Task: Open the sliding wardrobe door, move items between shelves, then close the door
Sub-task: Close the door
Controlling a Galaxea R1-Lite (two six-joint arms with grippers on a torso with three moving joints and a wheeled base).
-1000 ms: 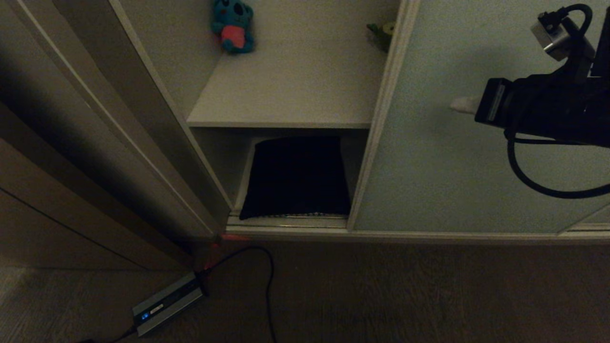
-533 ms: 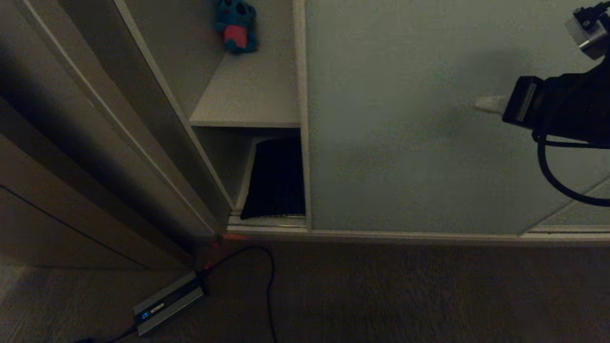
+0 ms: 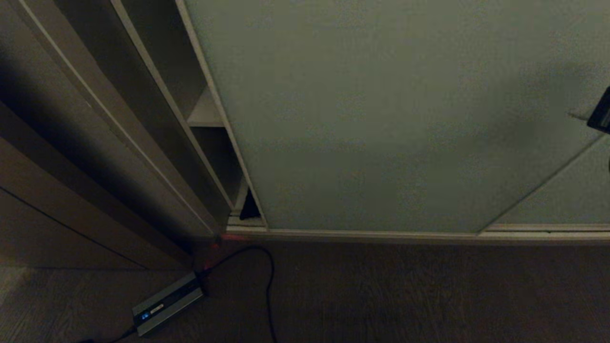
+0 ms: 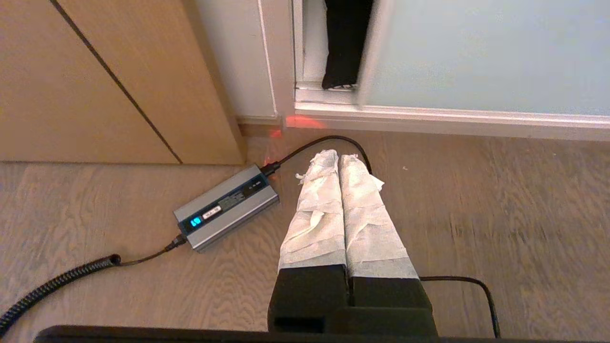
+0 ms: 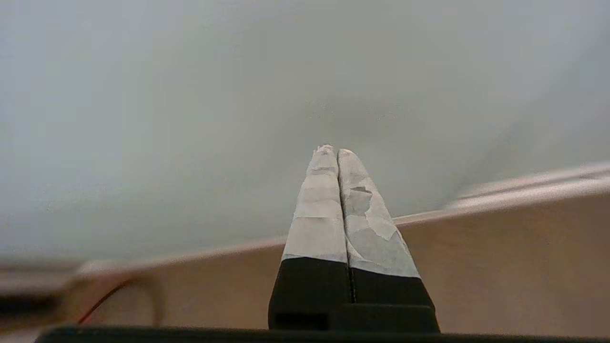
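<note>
The sliding wardrobe door (image 3: 381, 119) is a pale grey-green panel that covers nearly the whole opening. A narrow gap stays at its left edge. In that gap I see a sliver of an off-white shelf (image 3: 206, 116) and, below it, a strip of the black cushion (image 3: 249, 210) (image 4: 344, 43). My right gripper (image 5: 332, 151) is shut and empty, with its tips close to the door face (image 5: 238, 95). In the head view it only shows at the far right edge (image 3: 579, 116). My left gripper (image 4: 339, 157) hangs shut and empty over the floor.
A grey power brick (image 4: 226, 206) (image 3: 167, 302) with a black cable lies on the wood floor near the wardrobe's left corner. The ribbed floor track (image 4: 324, 94) runs under the door. Brown wood side panelling (image 3: 71, 166) stands on the left.
The door has slid left across the opening, hiding the upper shelf, the blue toy and most of the black cushion. My right gripper has drawn away to the right edge of the head view.
</note>
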